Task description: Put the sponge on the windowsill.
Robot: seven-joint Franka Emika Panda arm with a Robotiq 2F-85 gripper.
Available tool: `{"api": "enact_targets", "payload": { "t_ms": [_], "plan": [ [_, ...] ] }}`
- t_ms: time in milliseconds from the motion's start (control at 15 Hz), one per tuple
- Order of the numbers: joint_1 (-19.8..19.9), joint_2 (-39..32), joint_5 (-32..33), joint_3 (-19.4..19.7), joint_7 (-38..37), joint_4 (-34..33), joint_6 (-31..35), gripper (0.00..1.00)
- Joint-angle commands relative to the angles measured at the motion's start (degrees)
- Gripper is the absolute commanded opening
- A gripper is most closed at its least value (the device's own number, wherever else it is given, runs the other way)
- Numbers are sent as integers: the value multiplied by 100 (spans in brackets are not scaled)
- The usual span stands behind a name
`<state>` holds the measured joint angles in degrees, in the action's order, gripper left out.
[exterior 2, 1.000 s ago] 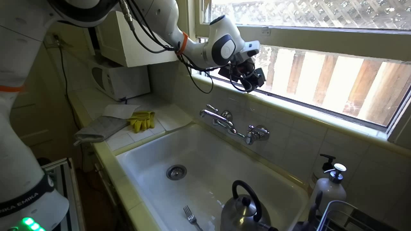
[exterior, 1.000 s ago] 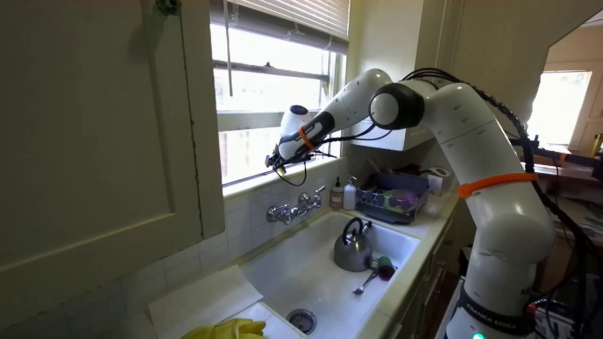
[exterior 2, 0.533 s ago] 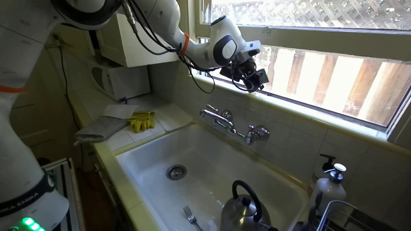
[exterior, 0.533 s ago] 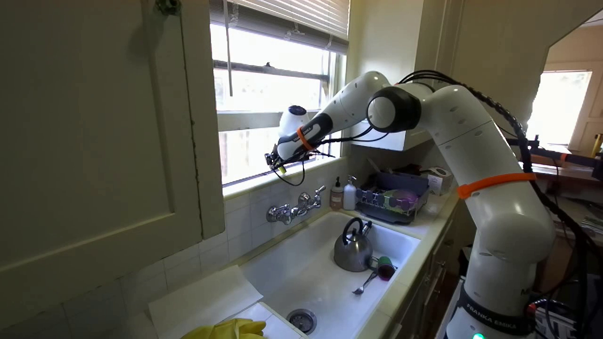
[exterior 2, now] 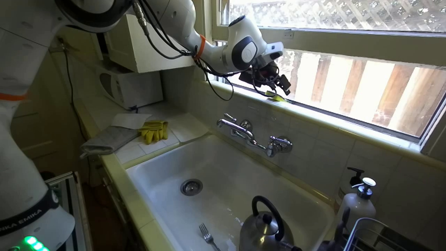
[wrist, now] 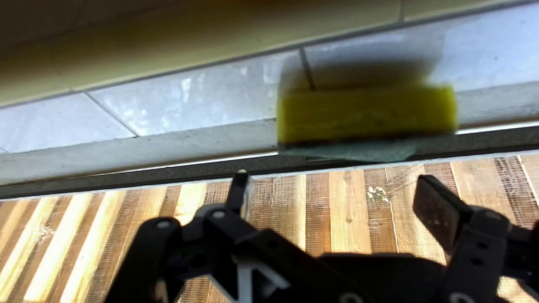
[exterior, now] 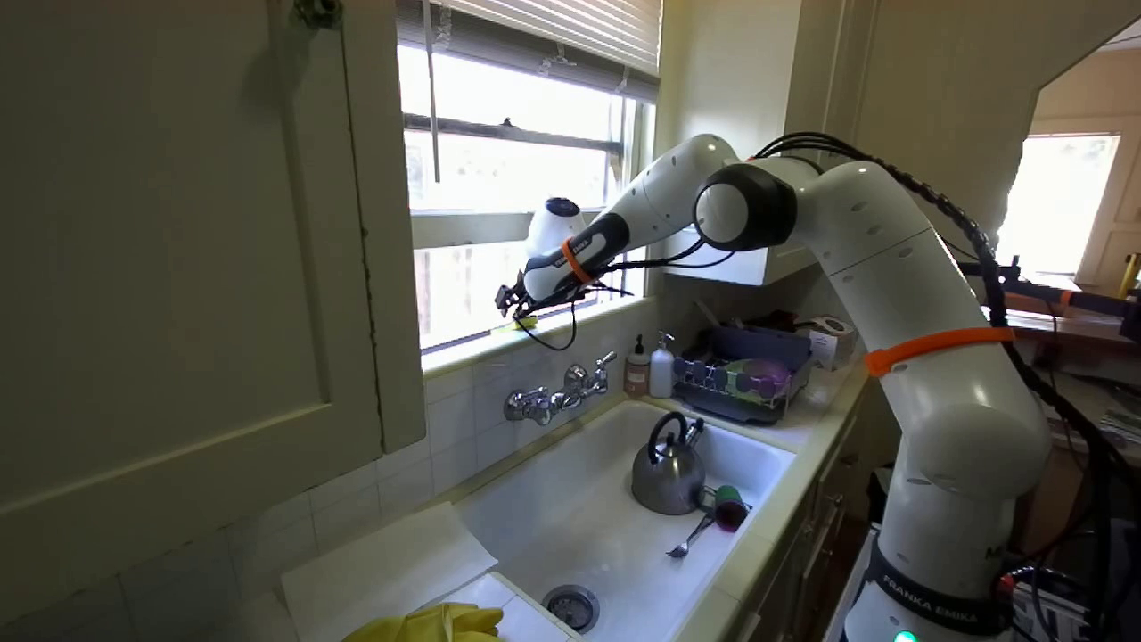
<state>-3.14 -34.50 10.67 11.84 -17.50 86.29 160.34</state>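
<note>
The sponge (wrist: 366, 113) is a yellow block with a greenish face, blurred in the wrist view. It lies over the pale tiled windowsill (wrist: 189, 105) close to the window's dark track, and in both exterior views it looks to be down on that ledge, beneath my hand. My gripper (wrist: 332, 176) is open, its two black fingers (wrist: 440, 210) wide apart with only the fence outside seen between them. A gap shows between the fingertips and the sponge in the wrist view. In an exterior view the cable partly covers the sponge (exterior 2: 277, 97).
Below the ledge a chrome faucet (exterior 2: 249, 136) juts from the tiled wall over the white sink (exterior 2: 223, 164). A steel kettle (exterior: 669, 473) and a fork (exterior 2: 207, 235) sit in the sink. Soap bottles (exterior 2: 357, 202) stand by the wall. The window glass is close to my hand.
My jaws have opened and let go of the sponge, which has dropped a little onto the ledge. The hand has shifted only slightly.
</note>
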Motion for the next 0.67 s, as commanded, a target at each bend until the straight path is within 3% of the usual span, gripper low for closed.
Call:
{"api": "enact_targets", "payload": {
  "t_ms": [0, 600],
  "plan": [
    [-14, -42, -47, 25, 166, -87, -124, 100],
    [18, 137, -99, -31, 269, 119, -165, 100]
  ]
}}
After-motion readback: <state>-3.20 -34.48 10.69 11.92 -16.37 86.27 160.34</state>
